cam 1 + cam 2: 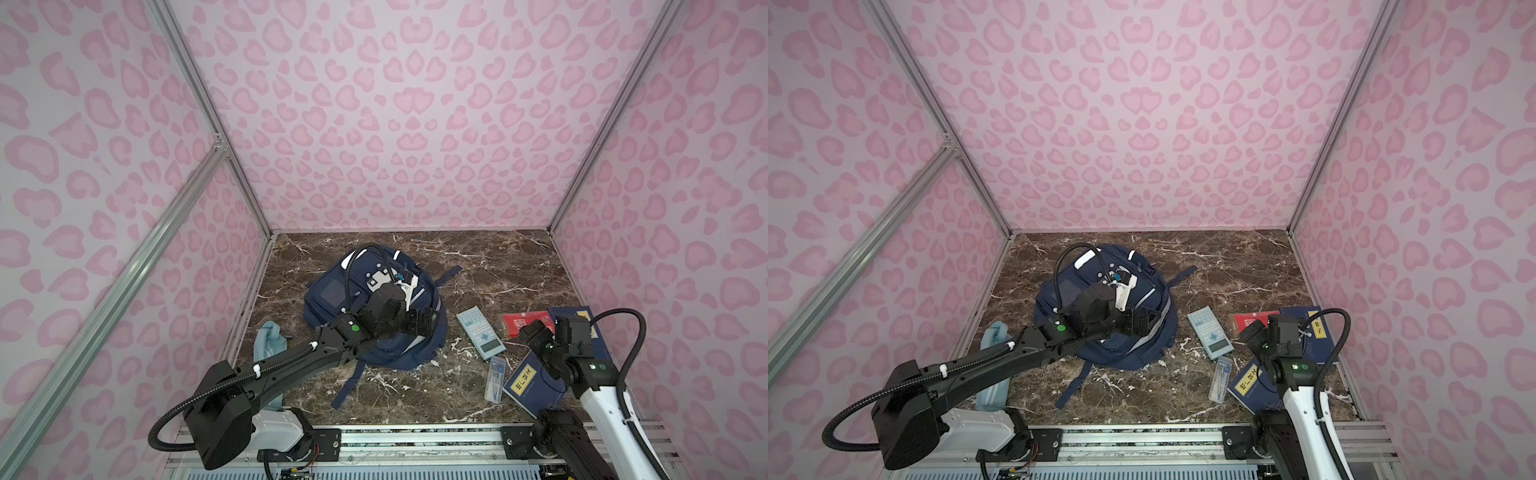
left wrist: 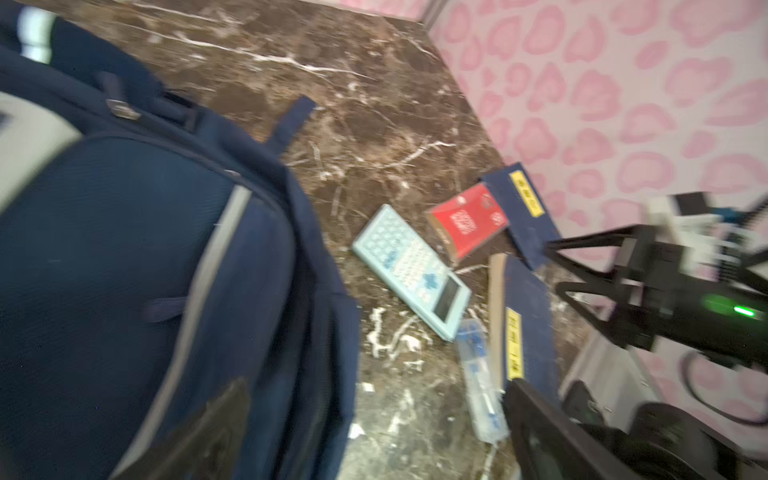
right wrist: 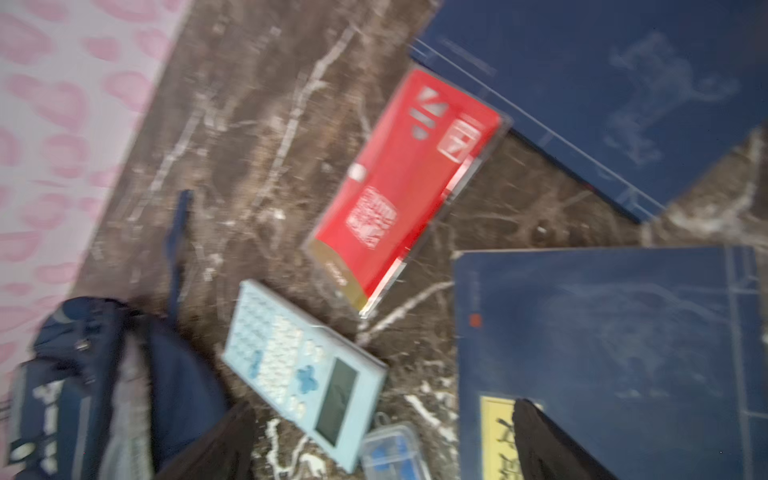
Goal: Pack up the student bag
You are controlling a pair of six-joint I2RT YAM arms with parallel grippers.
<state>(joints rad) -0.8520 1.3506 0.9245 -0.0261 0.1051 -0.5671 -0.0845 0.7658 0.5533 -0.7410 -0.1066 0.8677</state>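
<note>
The student bag (image 1: 328, 291) (image 1: 1069, 291) is a navy backpack lying flat in the middle of the marble floor. One strap trails toward the front, another toward the back right. My left gripper (image 1: 419, 322) (image 1: 1136, 322) hovers over the bag's right side, open and empty. In the left wrist view (image 2: 374, 436) one finger is over the bag (image 2: 124, 249) and one over a navy book. My right gripper (image 1: 536, 332) (image 1: 1258, 328) is open above the loose items to the right of the bag. In the right wrist view (image 3: 382, 449) it holds nothing.
A light blue calculator (image 1: 480, 332) (image 3: 303, 374), a red box (image 1: 525, 322) (image 3: 407, 187), a clear pen case (image 1: 496, 378) (image 2: 482, 386) and two navy books (image 1: 532, 386) (image 1: 582, 316) lie right of the bag. A pale blue pouch (image 1: 268, 340) sits at the left wall.
</note>
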